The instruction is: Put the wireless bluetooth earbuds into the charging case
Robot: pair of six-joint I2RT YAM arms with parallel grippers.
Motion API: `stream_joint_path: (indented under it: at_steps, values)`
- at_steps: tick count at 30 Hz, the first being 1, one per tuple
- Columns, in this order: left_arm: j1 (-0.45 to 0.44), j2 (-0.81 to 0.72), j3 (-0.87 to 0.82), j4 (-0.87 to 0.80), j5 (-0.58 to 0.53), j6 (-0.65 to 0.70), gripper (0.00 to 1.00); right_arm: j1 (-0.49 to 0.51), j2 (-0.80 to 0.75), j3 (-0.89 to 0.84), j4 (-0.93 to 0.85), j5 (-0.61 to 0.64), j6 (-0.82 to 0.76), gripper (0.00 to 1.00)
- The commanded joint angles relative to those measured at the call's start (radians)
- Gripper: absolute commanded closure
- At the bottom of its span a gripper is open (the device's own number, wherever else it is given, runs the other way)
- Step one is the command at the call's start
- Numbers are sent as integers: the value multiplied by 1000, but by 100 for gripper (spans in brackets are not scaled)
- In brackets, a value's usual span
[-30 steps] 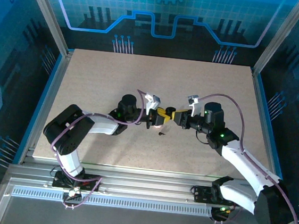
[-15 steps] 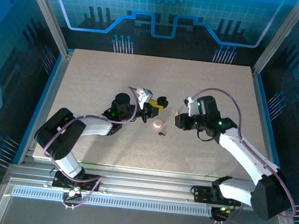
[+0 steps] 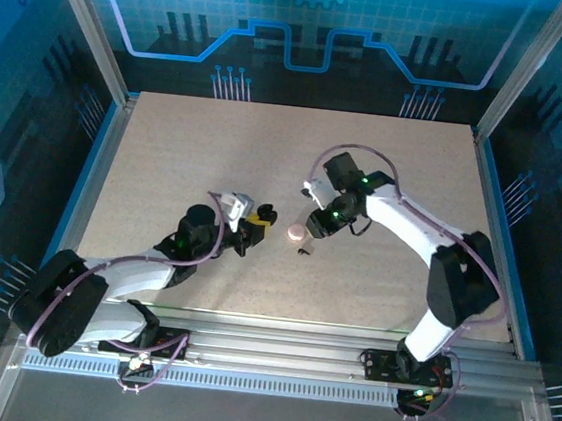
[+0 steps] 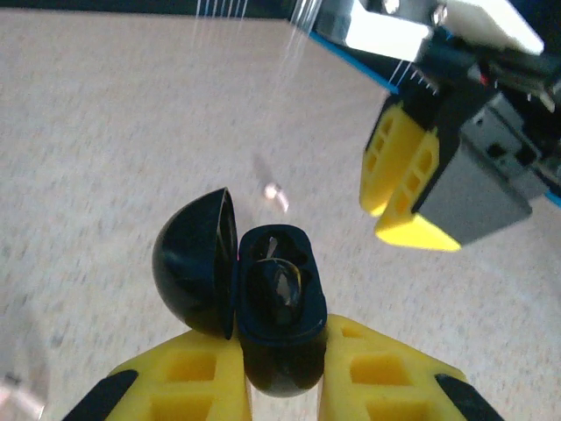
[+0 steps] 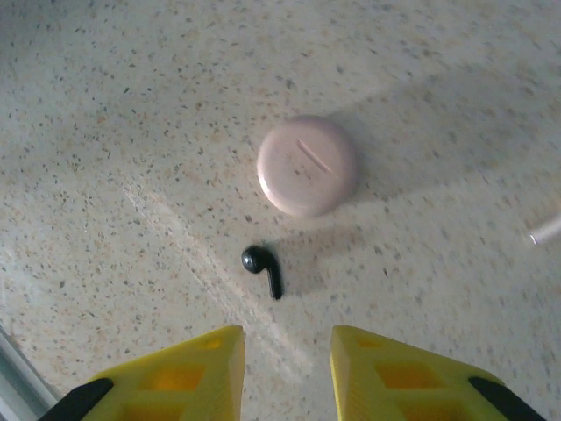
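Note:
My left gripper (image 4: 282, 340) is shut on a black charging case (image 4: 273, 309) whose lid (image 4: 197, 263) hangs open to the left. One black earbud (image 4: 280, 289) sits inside it. A second black earbud (image 5: 263, 267) with a short stem lies loose on the table, just ahead of my right gripper (image 5: 287, 351), which hovers above it, open with nothing between its fingers. From above, the left gripper (image 3: 257, 228) and its case (image 3: 268, 212) are left of the loose earbud (image 3: 303, 252). The right gripper (image 3: 315, 224) is just right of it.
A round pale pink puck (image 5: 307, 165), shut, lies on the table right beside the loose earbud, also seen from above (image 3: 297, 233). The right gripper's yellow fingers (image 4: 403, 171) hang close to the held case. Blue-edged frame walls (image 3: 96, 151) border the speckled table (image 3: 297, 152).
The left arm has drawn back toward the near left with the case. The right arm has swung left and now hangs over the pink puck and loose earbud, jaws slightly wider.

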Motion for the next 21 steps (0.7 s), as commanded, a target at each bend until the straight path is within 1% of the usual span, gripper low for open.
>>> stream_joint_path:
  at_steps: [1,3,8,13,21]
  values:
    - [1,-99,-18,-114,-101,11,84,57,88,100,-99,25,-146,68]
    - [1,-153,-23,-192,-152,11,84,87,141,138,-114,35,-177,67]
    - [3,-278,-47,-307,-244,0,84,157,252,194,-124,108,-238,66]
    - [8,-331,-45,-363,-265,26,83,182,340,256,-179,182,-266,65]
    - [9,-362,-58,-387,-263,32,83,193,377,277,-218,231,-259,64]
